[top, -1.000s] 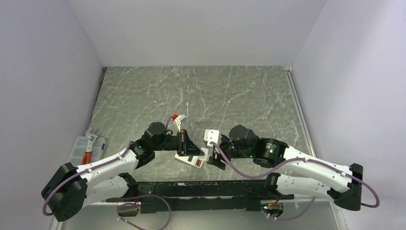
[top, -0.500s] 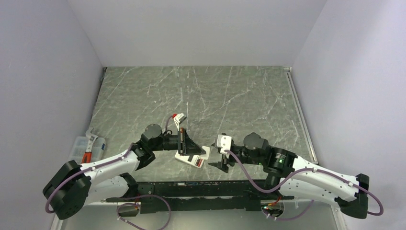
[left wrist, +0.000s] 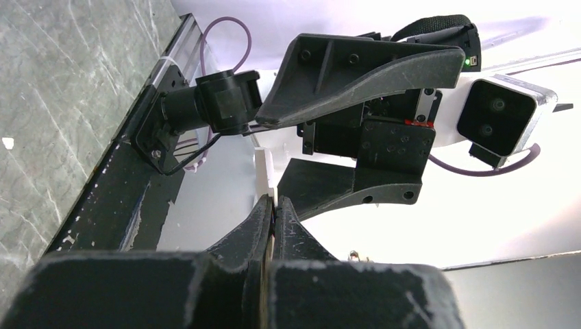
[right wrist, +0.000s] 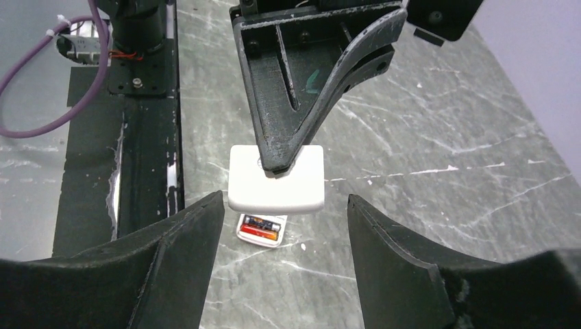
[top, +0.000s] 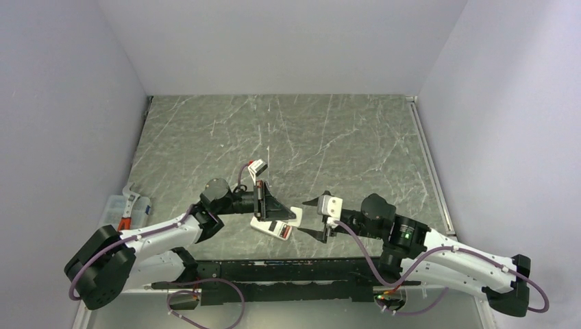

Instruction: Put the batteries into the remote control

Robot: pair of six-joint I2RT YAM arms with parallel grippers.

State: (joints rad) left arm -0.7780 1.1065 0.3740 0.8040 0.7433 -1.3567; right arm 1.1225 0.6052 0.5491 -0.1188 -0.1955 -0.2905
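From the top camera the remote control (top: 268, 228) lies flat on the marble table (top: 356, 144), near the front edge and between the 2 arms. Its white back is up, with a dark rectangle on it. The left gripper (top: 292, 216) is pinched tight on a small white square piece (top: 297, 213), held high above the remote's right end. The right gripper (top: 315, 219) stands wide and empty, just to the right.

The right wrist camera looks down past that square piece (right wrist: 276, 179) into the remote's open compartment. There, 1 dark battery (right wrist: 260, 221) sits with a red strip beside it (too small to tell if that is a second cell). The left wrist camera shows the piece (left wrist: 264, 171) edge-on as a thin white sliver between the closed fingers (left wrist: 291, 229).

At the far left, a clear plastic box (top: 109, 209) holds red-handled pliers (top: 125, 221).
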